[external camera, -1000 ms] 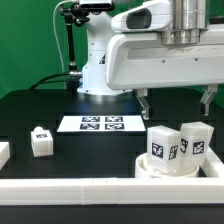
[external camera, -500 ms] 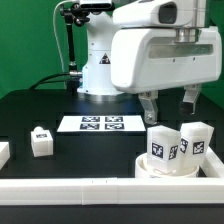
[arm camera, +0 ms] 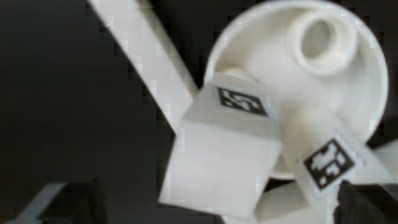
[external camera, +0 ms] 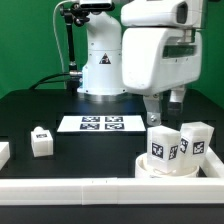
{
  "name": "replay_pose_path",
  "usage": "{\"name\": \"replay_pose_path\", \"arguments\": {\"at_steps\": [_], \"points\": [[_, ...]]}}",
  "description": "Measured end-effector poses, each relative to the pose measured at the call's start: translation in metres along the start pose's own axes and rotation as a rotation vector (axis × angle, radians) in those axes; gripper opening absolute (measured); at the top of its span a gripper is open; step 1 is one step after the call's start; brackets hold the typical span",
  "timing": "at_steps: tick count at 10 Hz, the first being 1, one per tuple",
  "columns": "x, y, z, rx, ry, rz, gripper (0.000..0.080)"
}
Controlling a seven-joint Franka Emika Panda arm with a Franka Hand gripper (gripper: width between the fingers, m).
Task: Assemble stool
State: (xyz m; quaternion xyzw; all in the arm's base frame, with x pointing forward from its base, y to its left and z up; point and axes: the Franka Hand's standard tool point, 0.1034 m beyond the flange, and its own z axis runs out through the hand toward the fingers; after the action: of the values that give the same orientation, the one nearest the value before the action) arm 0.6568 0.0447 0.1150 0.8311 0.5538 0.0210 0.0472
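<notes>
The stool's round white seat point(external camera: 150, 170) lies at the exterior view's right front, and two tagged block legs point(external camera: 163, 146) point(external camera: 196, 138) stand on it. In the wrist view the seat point(arm camera: 306, 62) shows a round hole, and the two legs point(arm camera: 228, 140) point(arm camera: 331, 160) fill the foreground. My gripper point(external camera: 165, 108) hangs open just above and behind these legs, with nothing between its fingers. Its dark fingertips point(arm camera: 43, 203) flank the nearer leg in the wrist view. A third leg point(external camera: 40, 141) stands alone at the exterior view's left.
The marker board point(external camera: 100, 123) lies flat in front of the robot base. A long white border rail point(external camera: 100, 190) runs along the front edge, and another rail point(arm camera: 146, 55) passes beside the seat. A white part point(external camera: 3, 152) shows at the far left edge.
The arm has turned its wrist and stayed at the same height above the legs on the seat, shifting slightly to the exterior view's left. The jaws stayed open. The parts have not moved.
</notes>
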Motion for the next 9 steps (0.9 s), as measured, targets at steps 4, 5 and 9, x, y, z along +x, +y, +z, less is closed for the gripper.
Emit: {"name": "replay_pose_path", "arguments": {"at_steps": [4,5,9], "points": [[-0.006,0.003,0.004,-0.007,-0.061,-0.388,0.0649],[-0.007,0.003,0.005,-0.007,-0.069,-0.429,0.0649],[-0.011,0.005,0.006,-0.009,-0.128,-0.704,0.0649]]}}
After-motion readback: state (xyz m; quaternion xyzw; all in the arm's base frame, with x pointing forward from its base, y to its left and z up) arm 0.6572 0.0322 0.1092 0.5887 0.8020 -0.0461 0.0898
